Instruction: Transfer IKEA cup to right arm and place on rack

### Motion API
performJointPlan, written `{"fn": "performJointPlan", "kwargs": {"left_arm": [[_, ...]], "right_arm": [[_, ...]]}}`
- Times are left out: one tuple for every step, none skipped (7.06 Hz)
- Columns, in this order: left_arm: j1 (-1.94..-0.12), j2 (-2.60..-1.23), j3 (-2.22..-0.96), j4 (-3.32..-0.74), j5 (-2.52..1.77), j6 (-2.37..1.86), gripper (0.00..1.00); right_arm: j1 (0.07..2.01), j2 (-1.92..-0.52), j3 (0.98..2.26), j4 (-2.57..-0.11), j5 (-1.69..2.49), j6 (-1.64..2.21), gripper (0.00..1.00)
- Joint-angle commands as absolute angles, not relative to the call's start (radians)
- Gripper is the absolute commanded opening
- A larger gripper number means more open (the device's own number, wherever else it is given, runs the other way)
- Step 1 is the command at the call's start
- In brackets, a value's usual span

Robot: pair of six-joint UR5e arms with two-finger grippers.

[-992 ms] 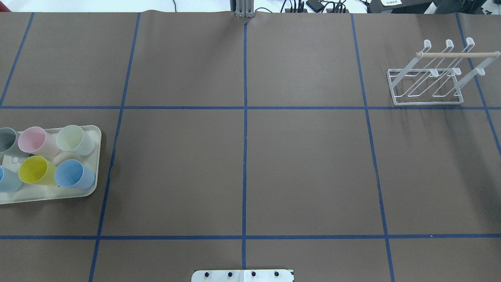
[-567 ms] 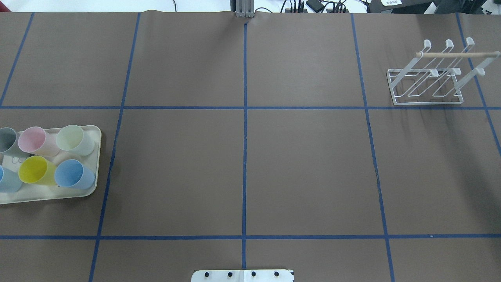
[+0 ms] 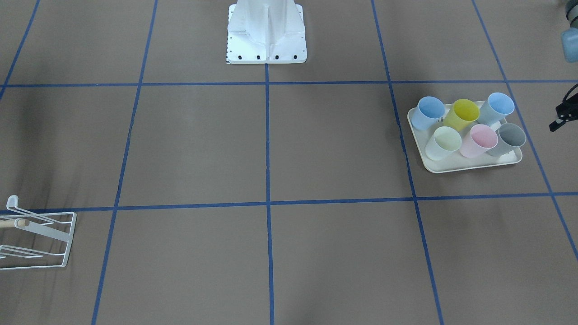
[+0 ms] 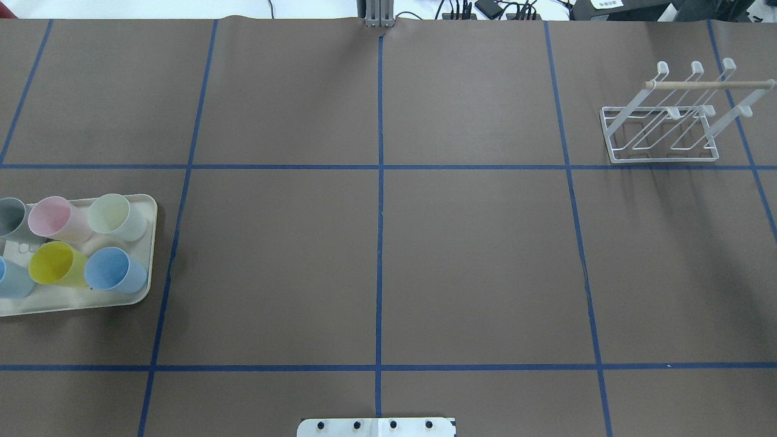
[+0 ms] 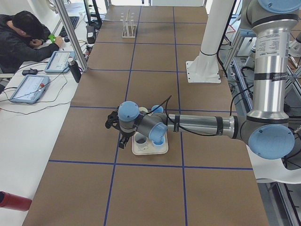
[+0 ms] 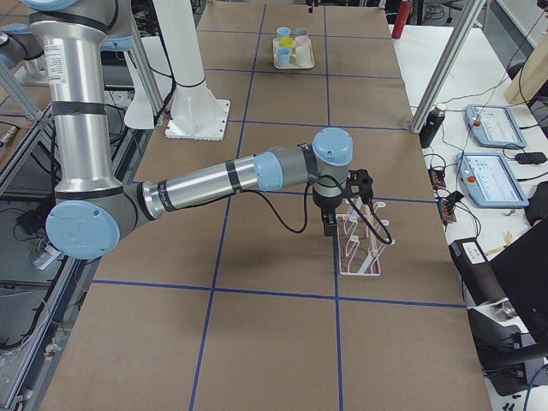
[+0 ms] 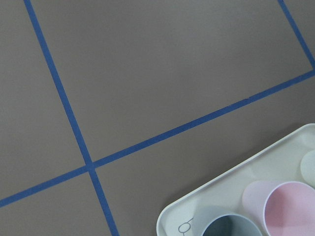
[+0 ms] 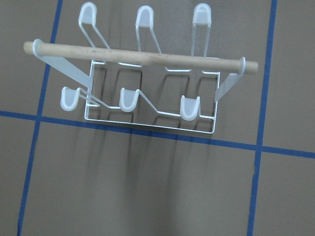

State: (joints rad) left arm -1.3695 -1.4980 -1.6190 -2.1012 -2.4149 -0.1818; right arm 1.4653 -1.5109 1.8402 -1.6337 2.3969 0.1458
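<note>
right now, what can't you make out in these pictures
- Left gripper: small in the left side view, cut off in the front view; open or shut unclear.
- Right gripper: same in the right side view, near the rack.
- Grey cup: cut by the overhead view's left edge.
- Rack: half cut by the front view's left edge.

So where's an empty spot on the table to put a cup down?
The whole middle of the brown table is bare, between the cream plastic tray at one end and the white wire rack at the other. The tray is crowded with six pastel plastic cups. The rack's prongs hold nothing.
</note>
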Motion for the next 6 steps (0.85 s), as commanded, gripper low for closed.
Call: {"fn": "performJointPlan", "kwargs": {"left_arm": [[-1.28, -1.456, -1.6, -2.235, -2.382, -0.333, 0.99], [-1.261, -1.46, -1.589, -2.235, -2.355, -0.334, 0.99], [-1.252, -1.465, -1.574, -2.24, -2.341, -0.333, 0.91], [-1.25, -1.468, -1.565, -2.241, -2.339, -0.331, 0.85], [-1.25, -1.468, -1.565, -2.241, -2.339, -0.33, 0.82], [-1.221, -1.468, -1.565, -2.238, -2.338, -0.33, 0.82]], "right_arm": [[1.457, -1.505, 1.861, -1.634, 2.396, 0.169, 1.0], [1.457, -1.502, 1.861, -1.634, 2.396, 0.169, 1.0], [1.453, -1.502, 1.861, -1.634, 2.398, 0.17, 1.0], [1.447, -1.5, 1.862, -1.634, 2.398, 0.187, 1.0], [1.444, -1.5, 1.867, -1.634, 2.399, 0.195, 1.0], [1.442, -1.5, 1.867, -1.634, 2.411, 0.196, 1.0]]}}
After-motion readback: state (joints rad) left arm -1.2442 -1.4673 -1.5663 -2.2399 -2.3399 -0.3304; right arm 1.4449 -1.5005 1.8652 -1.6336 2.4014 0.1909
